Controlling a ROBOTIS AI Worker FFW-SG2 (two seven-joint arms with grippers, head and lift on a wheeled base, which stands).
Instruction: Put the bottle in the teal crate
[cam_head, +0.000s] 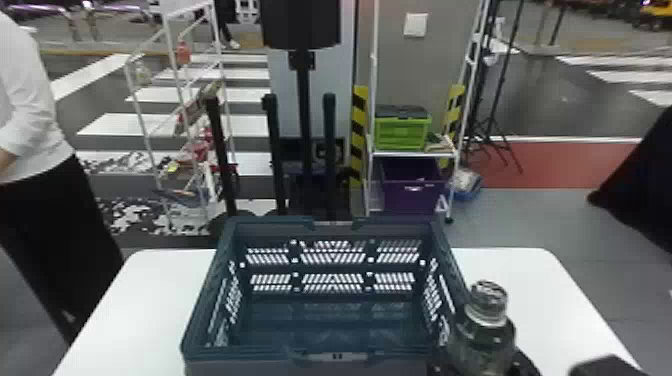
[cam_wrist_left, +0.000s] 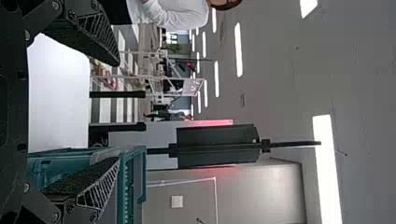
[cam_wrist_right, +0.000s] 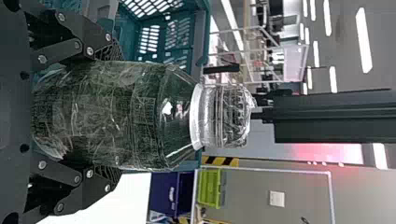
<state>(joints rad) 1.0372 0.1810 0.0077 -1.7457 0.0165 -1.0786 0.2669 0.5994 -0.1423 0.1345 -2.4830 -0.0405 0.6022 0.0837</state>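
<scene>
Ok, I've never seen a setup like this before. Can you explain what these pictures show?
You are looking at a robot with two black arms, each ending in a two-fingered gripper. One picture comes from its head, looking forward and down. The other two come from its wrists and are turned on their side, so upright things seem to lie flat.

On the white table stands a teal crate. The right gripper holds a clear bottle upright, its capped end up, by the crate's right side. The bottle is not in the crate yet. The left gripper is open, with nothing between its fingers.
</scene>
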